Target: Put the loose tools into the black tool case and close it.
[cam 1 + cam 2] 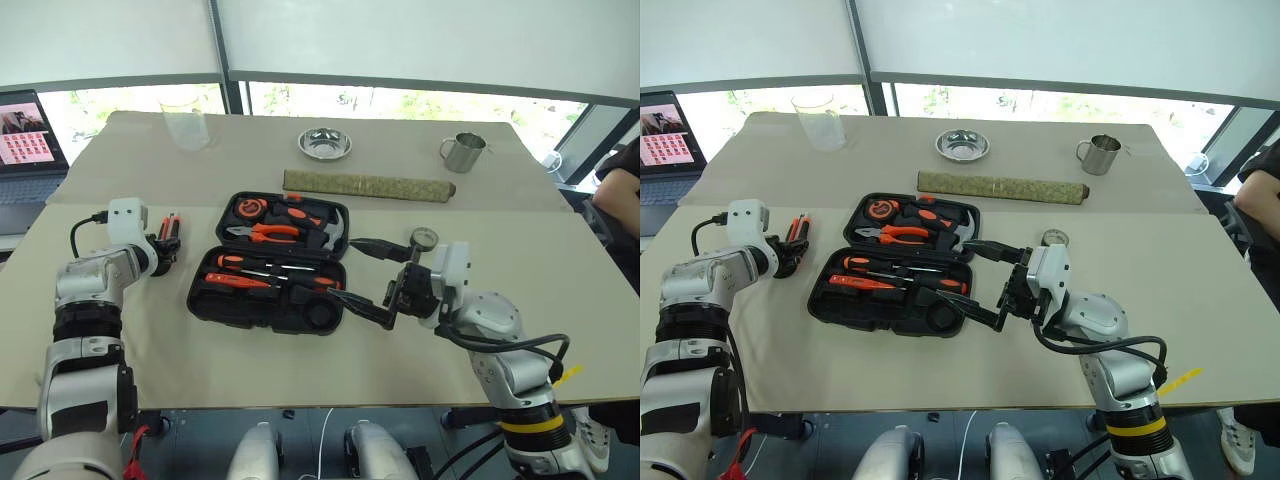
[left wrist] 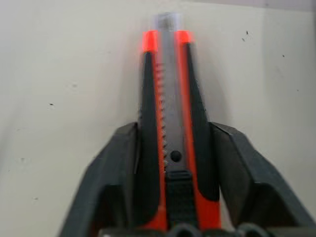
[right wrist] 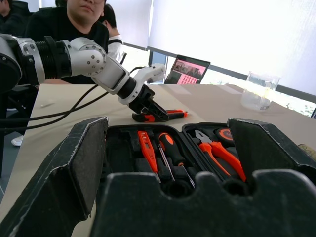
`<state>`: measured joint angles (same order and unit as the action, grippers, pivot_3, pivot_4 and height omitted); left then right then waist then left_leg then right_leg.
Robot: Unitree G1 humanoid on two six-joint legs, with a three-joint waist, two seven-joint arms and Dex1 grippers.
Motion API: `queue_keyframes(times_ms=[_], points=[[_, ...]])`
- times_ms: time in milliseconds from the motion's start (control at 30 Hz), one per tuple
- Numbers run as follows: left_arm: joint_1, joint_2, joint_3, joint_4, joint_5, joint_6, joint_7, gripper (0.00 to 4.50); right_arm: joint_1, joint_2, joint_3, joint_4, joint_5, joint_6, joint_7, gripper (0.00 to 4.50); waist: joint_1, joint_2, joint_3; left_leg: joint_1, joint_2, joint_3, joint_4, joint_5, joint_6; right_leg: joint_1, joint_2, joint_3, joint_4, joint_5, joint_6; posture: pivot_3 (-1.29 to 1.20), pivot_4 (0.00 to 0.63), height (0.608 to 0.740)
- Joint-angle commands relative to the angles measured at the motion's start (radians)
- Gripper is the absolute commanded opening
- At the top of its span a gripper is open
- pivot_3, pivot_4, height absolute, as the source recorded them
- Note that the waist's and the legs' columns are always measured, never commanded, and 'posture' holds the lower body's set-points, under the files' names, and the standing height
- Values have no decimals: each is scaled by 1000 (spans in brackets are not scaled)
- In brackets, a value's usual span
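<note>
Left end effector [image 2: 170, 197] angled down, clamping utility knife [image 2: 170, 118], right end effector [image 1: 362, 275] level, spread wide beside tool case [image 1: 270, 262]

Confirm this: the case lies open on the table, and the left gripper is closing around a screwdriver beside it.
Not quite. The case does lie open on the table, but the left gripper is closing around the utility knife, not a screwdriver. The left wrist view shows its orange-and-black body with a slider between the fingers.
</note>
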<state>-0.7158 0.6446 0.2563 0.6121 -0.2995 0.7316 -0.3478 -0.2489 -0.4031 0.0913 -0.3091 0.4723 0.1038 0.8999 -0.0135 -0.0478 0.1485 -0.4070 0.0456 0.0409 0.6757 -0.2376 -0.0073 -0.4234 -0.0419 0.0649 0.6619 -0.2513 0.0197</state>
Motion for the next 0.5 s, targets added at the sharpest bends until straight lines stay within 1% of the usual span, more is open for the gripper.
queue_keyframes(times_ms=[33,67,100,133,200,300,367,400,500], points=[[34,68,56,-36,-40,-84,-136,1699,17,-29,-25,-65,5,-12,6,4500,-2,0,0,0,0,0,0,0,0,0,0,0,0,0,0,0,150,740],[49,88,56,-54,-49,-136,-211,1699,20,-40,-28,-75,7,-8,9,4500,-4,0,0,0,0,0,0,0,0,0,0,0,0,0,0,0,150,740],[72,113,46,-84,-57,-231,-328,1699,25,-57,-33,-91,17,-2,20,4500,-6,0,0,-1,0,0,-1,0,0,-1,0,0,0,0,0,0,150,740],[96,134,38,-112,-72,-317,-454,1699,29,-74,-37,-106,22,-8,36,4500,-6,0,1,-1,1,0,-1,0,0,-1,0,0,0,0,0,0,150,740],[155,175,23,-170,-112,-538,-767,1699,37,-124,-41,-141,35,3,73,4500,-3,0,1,-2,1,1,-1,0,0,-2,0,-1,-1,0,0,0,150,740],[200,239,-57,-193,-90,-706,-1043,1699,48,-206,-46,-188,70,89,95,4500,8,1,1,-1,0,2,-1,0,0,0,-1,-1,-2,0,-1,0,150,740],[224,264,-116,-241,-91,-765,-1190,1699,52,-244,-50,-206,87,139,97,4500,11,1,1,0,1,3,0,0,0,2,-1,-1,-4,0,-1,0,150,740],[232,276,-146,-271,-102,-776,-1235,1699,54,-258,-53,-212,96,159,97,4500,11,1,1,1,1,4,0,0,0,2,-2,0,-4,0,-1,0,150,740],[239,325,-257,-322,-120,-813,-1267,1699,60,-286,-62,-221,108,199,91,4500,13,1,1,0,1,4,0,0,0,2,-1,0,-4,0,-1,0,150,740]])
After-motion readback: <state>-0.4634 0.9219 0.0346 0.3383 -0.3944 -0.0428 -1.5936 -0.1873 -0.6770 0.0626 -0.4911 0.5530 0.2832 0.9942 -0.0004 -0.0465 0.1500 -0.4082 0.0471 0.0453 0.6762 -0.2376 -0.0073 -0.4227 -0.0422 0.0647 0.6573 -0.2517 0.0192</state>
